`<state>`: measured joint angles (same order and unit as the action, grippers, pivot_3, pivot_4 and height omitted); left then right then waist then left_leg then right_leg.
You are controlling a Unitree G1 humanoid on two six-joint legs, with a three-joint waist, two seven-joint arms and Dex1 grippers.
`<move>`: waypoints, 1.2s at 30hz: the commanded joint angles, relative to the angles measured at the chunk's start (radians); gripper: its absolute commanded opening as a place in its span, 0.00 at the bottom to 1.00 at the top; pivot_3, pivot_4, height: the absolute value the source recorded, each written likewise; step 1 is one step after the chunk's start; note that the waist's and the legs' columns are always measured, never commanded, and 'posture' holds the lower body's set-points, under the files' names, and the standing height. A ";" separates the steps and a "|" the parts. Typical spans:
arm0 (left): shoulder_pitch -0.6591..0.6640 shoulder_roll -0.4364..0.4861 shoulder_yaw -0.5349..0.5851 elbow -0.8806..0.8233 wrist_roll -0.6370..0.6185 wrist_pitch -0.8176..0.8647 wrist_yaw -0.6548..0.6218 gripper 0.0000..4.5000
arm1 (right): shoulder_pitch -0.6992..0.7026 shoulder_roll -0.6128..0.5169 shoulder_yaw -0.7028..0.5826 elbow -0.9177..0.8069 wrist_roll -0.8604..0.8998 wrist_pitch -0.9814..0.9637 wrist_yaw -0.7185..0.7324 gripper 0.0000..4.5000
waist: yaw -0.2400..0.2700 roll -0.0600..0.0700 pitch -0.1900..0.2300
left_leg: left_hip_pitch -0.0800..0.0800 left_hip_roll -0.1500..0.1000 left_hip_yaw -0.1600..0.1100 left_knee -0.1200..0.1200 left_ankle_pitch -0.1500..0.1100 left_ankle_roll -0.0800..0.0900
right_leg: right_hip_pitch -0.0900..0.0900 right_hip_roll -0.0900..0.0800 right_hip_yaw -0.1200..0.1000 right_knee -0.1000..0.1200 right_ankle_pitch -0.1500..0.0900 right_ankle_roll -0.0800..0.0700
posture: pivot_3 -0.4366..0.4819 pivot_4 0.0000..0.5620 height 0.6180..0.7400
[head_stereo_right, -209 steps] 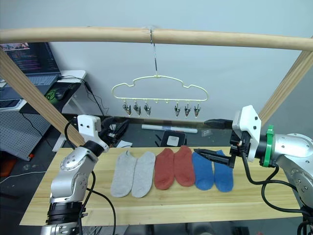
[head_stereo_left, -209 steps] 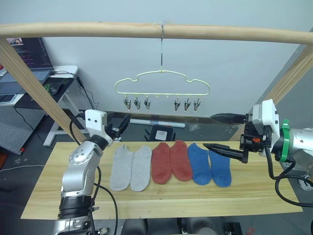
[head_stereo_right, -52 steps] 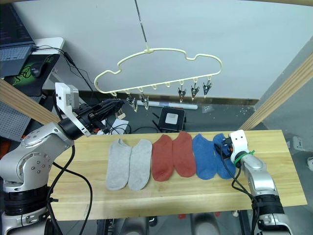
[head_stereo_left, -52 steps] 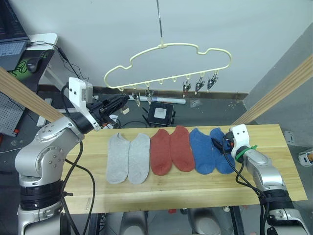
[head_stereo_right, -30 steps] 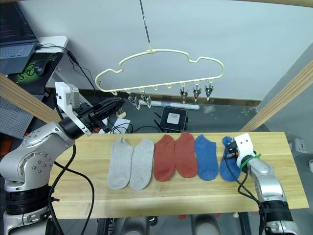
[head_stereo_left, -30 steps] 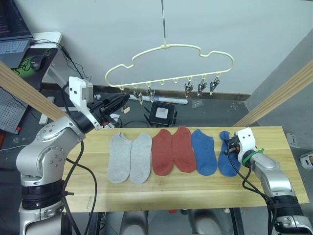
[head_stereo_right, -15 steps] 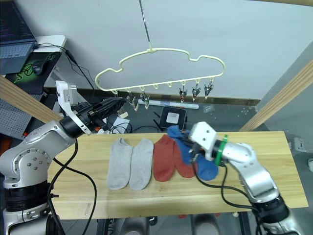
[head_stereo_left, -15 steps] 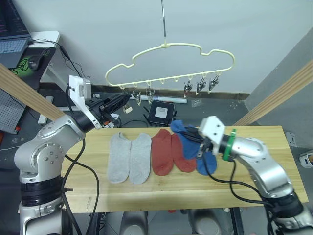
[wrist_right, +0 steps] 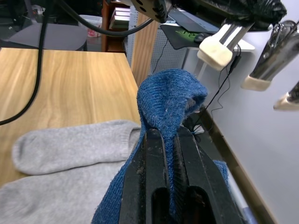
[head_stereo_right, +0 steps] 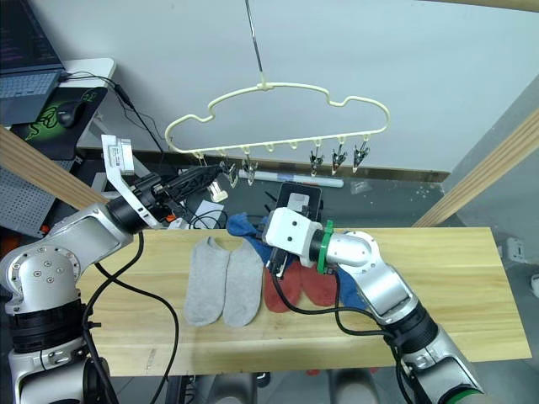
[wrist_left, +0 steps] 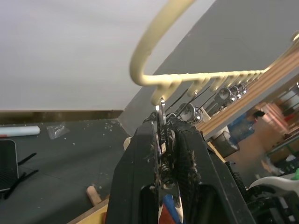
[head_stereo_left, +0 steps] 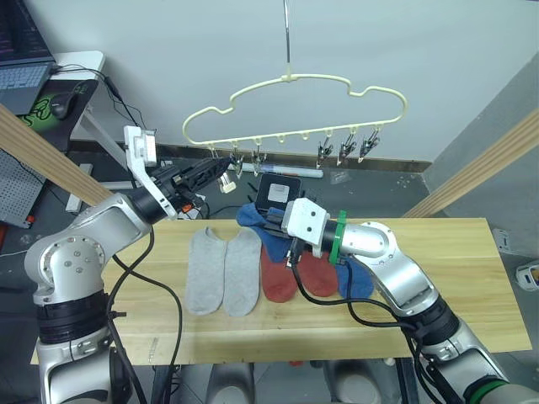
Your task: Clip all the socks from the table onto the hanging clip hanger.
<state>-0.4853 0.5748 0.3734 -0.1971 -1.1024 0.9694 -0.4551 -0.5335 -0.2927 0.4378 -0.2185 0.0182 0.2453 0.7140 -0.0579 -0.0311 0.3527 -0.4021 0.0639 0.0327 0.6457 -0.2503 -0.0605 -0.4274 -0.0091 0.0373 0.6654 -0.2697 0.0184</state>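
Note:
The pale-yellow clip hanger (head_stereo_left: 295, 108) hangs by its hook, tilted, with small metal clips under its bottom bar. My left gripper (head_stereo_left: 221, 171) is shut on the leftmost clip (wrist_left: 163, 140), between both fingers in the left wrist view. My right gripper (head_stereo_left: 271, 227) is shut on a blue sock (wrist_right: 171, 100), held above the table's far edge just below that clip. On the table (head_stereo_left: 472, 278) lie two grey socks (head_stereo_left: 223, 269), two red socks (head_stereo_left: 278, 276) and another blue sock (head_stereo_left: 354, 281), partly hidden by my right arm.
Slanted wooden frame poles stand at the left (head_stereo_left: 34, 139) and right (head_stereo_left: 488, 160). A white desk with a laptop (head_stereo_left: 50, 76) is at the far left. A black box (head_stereo_left: 278, 192) and cables lie on the floor behind the table.
My right gripper has carried the blue sock left and up, from over the red and blue socks to just under the left gripper's clip. The left arm has moved a little up and sideways and shut its gripper on the clip.

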 commanded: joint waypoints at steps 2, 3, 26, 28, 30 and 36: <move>-0.016 -0.009 0.031 -0.021 -0.070 0.015 0.031 0.05 | -0.029 0.045 0.018 0.030 -0.023 -0.050 -0.008 0.00 | 0.000 -0.002 -0.001 | 0.000 0.000 0.000 0.000 0.000 0.000 | 0.000 0.000 0.000 0.000 0.000 0.000 | 0.33 0.57 1.00; -0.018 -0.012 0.033 -0.020 -0.083 0.019 0.039 0.05 | -0.035 0.052 0.019 0.042 -0.026 -0.056 -0.007 0.00 | 0.000 -0.002 -0.001 | 0.000 0.000 0.000 0.000 0.000 0.000 | 0.000 0.000 0.000 0.000 0.000 0.000 | 0.33 0.56 1.00; -0.033 0.036 0.019 0.017 -0.158 0.070 0.034 0.05 | -0.103 0.118 -0.018 0.161 -0.038 -0.159 -0.016 0.00 | -0.002 -0.003 -0.002 | 0.000 0.000 0.000 0.001 0.000 0.000 | 0.000 -0.002 -0.001 0.002 0.000 0.000 | 0.32 0.57 1.00; -0.033 0.036 0.018 0.018 -0.159 0.070 0.033 0.05 | -0.103 0.119 -0.020 0.165 -0.038 -0.162 -0.018 0.00 | -0.002 -0.003 -0.002 | 0.000 0.000 0.000 0.001 0.000 0.000 | 0.000 -0.002 -0.001 0.002 0.000 -0.001 | 0.32 0.57 1.00; -0.030 0.037 0.016 0.017 -0.156 0.071 0.028 0.05 | -0.103 0.121 -0.022 0.170 -0.038 -0.167 -0.020 0.00 | -0.002 -0.003 -0.002 | 0.000 0.000 0.000 0.001 0.000 0.000 | 0.000 -0.002 -0.001 0.002 0.000 -0.001 | 0.32 0.57 1.00; -0.026 0.041 0.014 0.014 -0.157 0.074 0.020 0.05 | -0.115 0.130 -0.028 0.194 -0.037 -0.181 -0.022 0.00 | -0.002 -0.003 -0.002 | 0.000 0.000 0.000 0.002 0.000 0.000 | 0.000 -0.002 0.000 0.004 0.000 -0.001 | 0.33 0.56 1.00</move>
<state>-0.5113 0.6009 0.3807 -0.1590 -1.2421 1.0410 -0.4188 -0.6344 -0.1771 0.4236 -0.0094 -0.0207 0.0927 0.6965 -0.0603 -0.0340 0.3510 -0.4020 0.0639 0.0327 0.6482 -0.2503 -0.0604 -0.4286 -0.0114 0.0376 0.6714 -0.2694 0.0179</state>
